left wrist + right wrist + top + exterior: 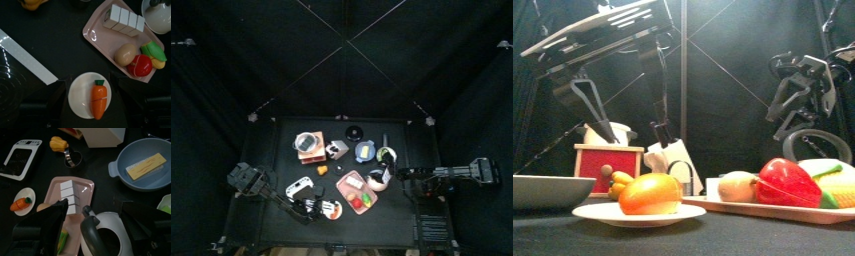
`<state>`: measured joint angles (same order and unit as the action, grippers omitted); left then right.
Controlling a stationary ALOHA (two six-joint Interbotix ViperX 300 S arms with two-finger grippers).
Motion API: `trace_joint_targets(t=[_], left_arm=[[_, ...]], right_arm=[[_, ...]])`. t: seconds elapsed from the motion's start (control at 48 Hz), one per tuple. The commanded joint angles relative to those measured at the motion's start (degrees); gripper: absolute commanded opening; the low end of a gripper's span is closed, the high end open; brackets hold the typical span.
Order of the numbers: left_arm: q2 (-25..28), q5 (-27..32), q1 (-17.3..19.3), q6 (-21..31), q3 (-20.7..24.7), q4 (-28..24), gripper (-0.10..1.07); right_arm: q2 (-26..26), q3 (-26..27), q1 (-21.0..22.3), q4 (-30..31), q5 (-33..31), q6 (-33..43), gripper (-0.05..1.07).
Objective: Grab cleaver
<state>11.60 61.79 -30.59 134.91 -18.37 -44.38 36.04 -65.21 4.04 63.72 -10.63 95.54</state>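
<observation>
Left gripper (90, 93) has its jaws spread wide with nothing between them. It hangs over the white plate (79, 107) with the carrot (98, 100), at the near edge of the table, slightly left of the middle. The right gripper (95, 212) looks open too: both jaws stand well apart and empty, up high over the right side above a white kettle (110, 235) with a black handle.

The cleaver is a bit of a guess. I take it for the white slab with a black handle (669, 160) standing in the knife block, just right of the box with the red drawer, on the far left part of the table. Neither gripper is anywhere near it, and from above it's only a small white and black blob (335, 150).

Other stuff: a pink tray (95, 31) sits near right, with white blocks, a red apple (139, 65) and some veg on it. A blue bowl (127, 155) with a pale yellow slab sits farther back. A small hob (21, 159) lies on the left.
</observation>
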Motion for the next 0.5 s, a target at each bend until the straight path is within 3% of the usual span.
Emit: trace_joint_targets(t=[0.0, 0.25, 0.354, 0.479], left_arm=[[-4.83, -0.18, 0.35, -0.09, -2.37, -2.90, 0.95], [-16.08, -6.50, 2.90, -0.09, -15.21, -12.48, 0.95], [-21.88, -12.04, 5.45, -0.26, -20.48, -18.54, 0.95], [-30.85, -16.61, 10.99, -0.53, -28.04, -29.09, 0.95]], right_arm=[[0.26, 0.97, -0.18, 0.26, 0.00, 0.00, 1.02], [0.26, 1.14, -0.18, 0.26, -0.88, -0.09, 1.02], [0.26, 2.29, 0.00, 0.44, -2.20, -0.09, 1.02], [-0.35, 3.87, 1.49, 0.88, -4.13, -0.09, 1.02]])
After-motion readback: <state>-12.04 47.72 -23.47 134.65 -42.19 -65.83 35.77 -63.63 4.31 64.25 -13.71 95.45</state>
